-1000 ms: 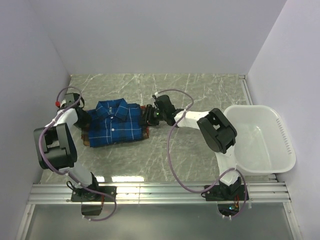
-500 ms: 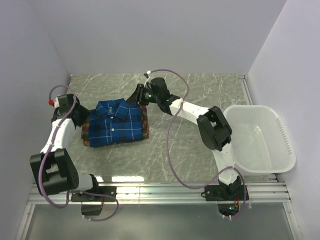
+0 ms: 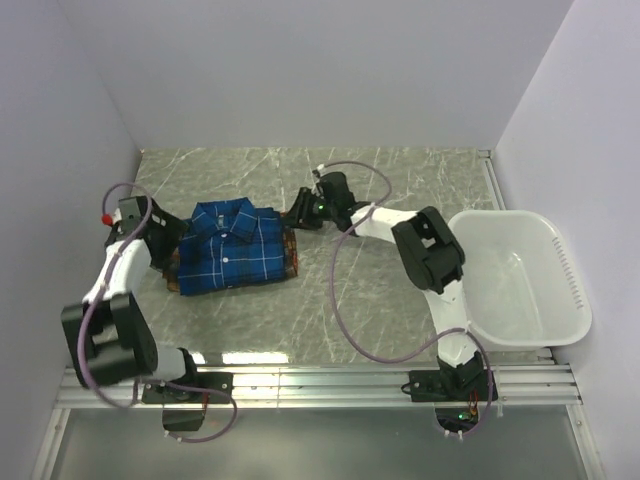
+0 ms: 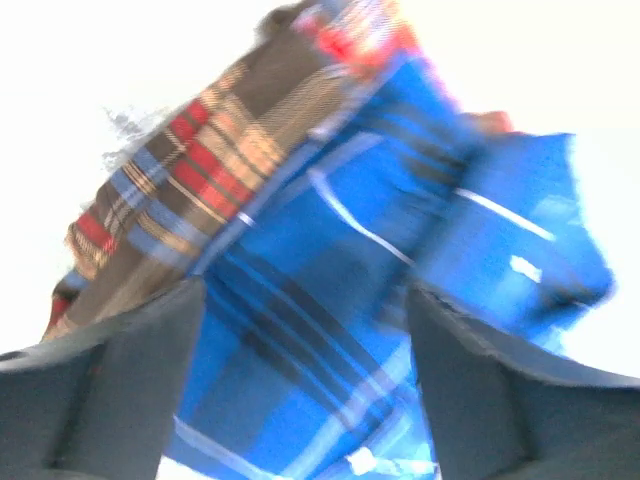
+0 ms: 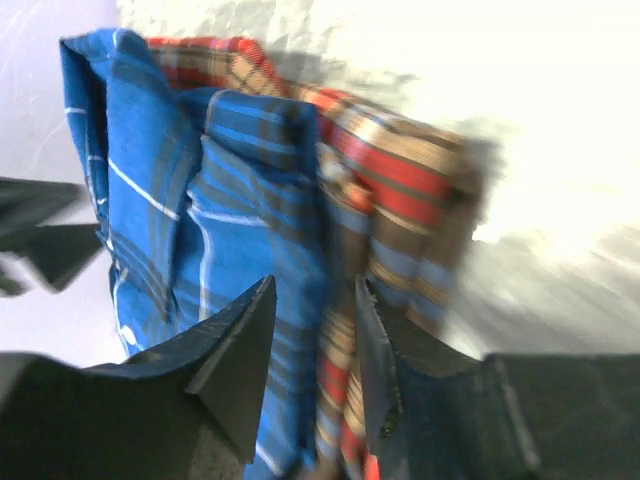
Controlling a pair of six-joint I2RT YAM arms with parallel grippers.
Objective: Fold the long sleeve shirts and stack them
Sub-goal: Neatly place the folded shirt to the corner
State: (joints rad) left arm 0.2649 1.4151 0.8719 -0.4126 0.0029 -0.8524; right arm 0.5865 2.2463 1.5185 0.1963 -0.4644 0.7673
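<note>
Evidently the stack is made: the blue shirt [image 3: 235,250] lies folded atop the red-orange shirt [image 5: 400,200], just ahead of the left gripper [image 4: 305,300], whose fingers [image 4: 110,390] are spread wide to clear it. The right gripper [image 5: 312,290] has its fingers [image 5: 235,360] narrowly parted at the stack's edge; we cannot tell whether they pinch it.

A bench [image 3: 400,180] topped in grey-green stone pattern with pale veins fills the floor of the cell. Plain, pale lavender-white walls close it in on three sides: a back wall [image 3: 320,70], a left wall [image 3: 50,150] and a right wall [image 3: 590,120]. A ribbed metal rail [image 3: 320,385] runs along the near edge. Bright patches of reflected light [image 3: 250,357] lie on the bench just behind it. A white plastic basket [image 3: 555,290] sits at the right.
</note>
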